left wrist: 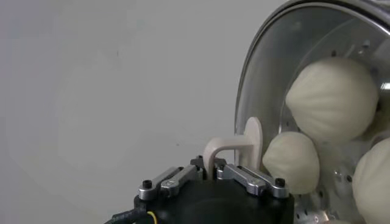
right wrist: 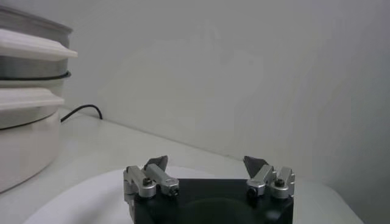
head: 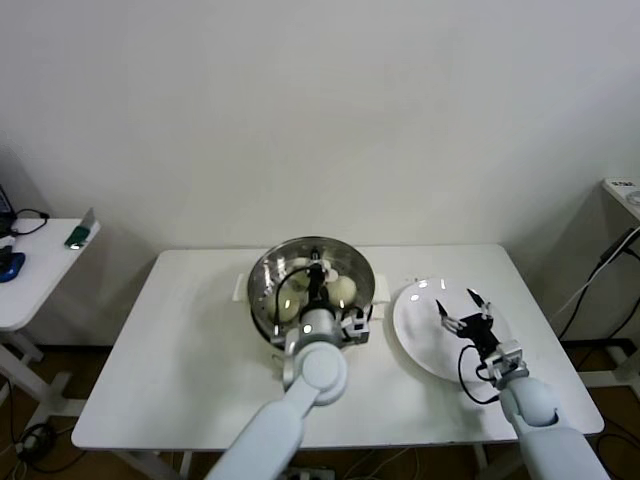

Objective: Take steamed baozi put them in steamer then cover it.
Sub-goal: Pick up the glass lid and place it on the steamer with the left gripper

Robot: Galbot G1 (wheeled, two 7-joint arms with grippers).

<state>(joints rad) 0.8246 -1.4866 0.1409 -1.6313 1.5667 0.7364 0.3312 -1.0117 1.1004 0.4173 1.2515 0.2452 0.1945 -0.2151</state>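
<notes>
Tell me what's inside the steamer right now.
Through the glass cover, held by its handle in the shut left hand, three baozi show in the steamer. A fourth can't be confirmed; the arm and lid hide part of the basket.

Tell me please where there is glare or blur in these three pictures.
Head view: bright reflections on the steel steamer and small glints on the white plate. Left wrist view: the glass cover shows a sheen, yet the baozi behind it stay clear. Right wrist view: even soft light, the steamer's base slightly soft.

Overhead head view; close wrist views, sharing steamer (head: 312,285).
</notes>
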